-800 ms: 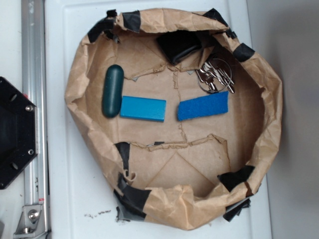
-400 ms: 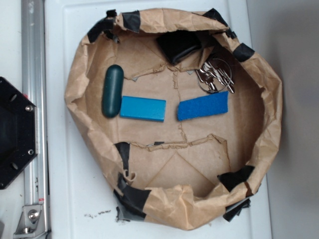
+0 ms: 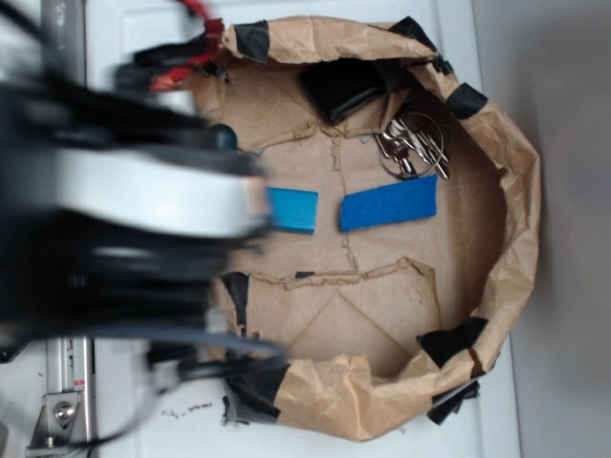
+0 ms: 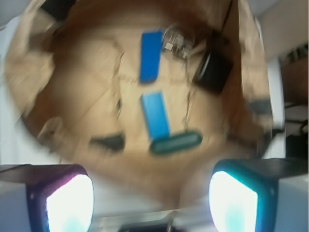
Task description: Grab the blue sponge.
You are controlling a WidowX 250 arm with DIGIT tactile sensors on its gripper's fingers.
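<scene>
Two fingers [image 4: 63, 200] stood wide apart, gripping nothing | I saw the blue sponge [image 4: 151, 56] far ahead of them, beyond the cyan block [image 4: 155, 115] | green case [image 4: 175, 143] nearest the fingers | keys [image 3: 412, 143] touched sponge [image 3: 389, 203]

Big, blurry robot arm [image 3: 124, 200], mostly black. One wide white-grey band across the middle, with dark bands above and below. Red and black wires [image 3: 186, 43] near the top. A thin black cable [image 3: 205, 358] curling along the bottom. In the wrist view, two chunky blocks at the bottom corners: a dark block [image 4: 58, 195] with a purple edge and a bright white face, and a dark block [image 4: 241, 191] with a teal edge and a bright white face.
</scene>
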